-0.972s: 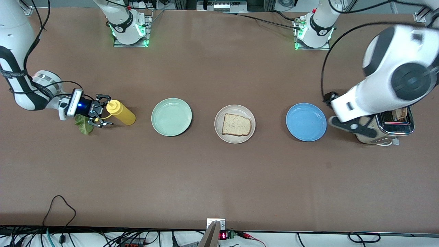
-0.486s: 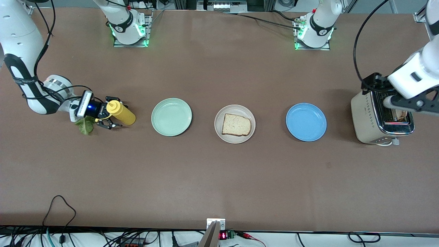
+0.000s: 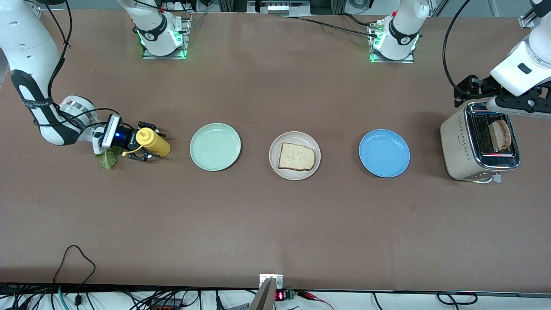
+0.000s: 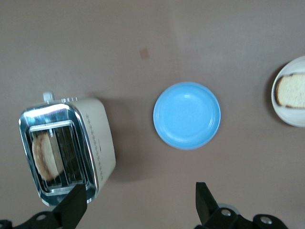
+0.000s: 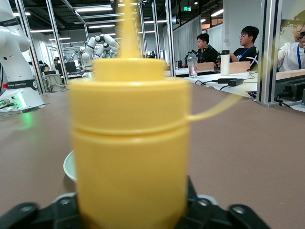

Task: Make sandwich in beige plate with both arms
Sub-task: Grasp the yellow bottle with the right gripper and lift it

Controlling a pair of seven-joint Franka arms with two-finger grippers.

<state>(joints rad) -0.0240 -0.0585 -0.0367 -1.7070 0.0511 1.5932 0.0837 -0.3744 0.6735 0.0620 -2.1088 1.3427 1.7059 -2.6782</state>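
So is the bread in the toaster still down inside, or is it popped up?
Popped up. The bread slice pokes out of one slot of the toaster; the left gripper hangs open above it.

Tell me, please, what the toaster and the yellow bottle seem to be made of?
The toaster looks like cream-painted metal or plastic with a polished chrome top: the top mirrors its surroundings in the left wrist view. The yellow squeeze bottle seems to be soft, matte plastic: its surface is uniform and dull, with a moulded cap and a thin tether.
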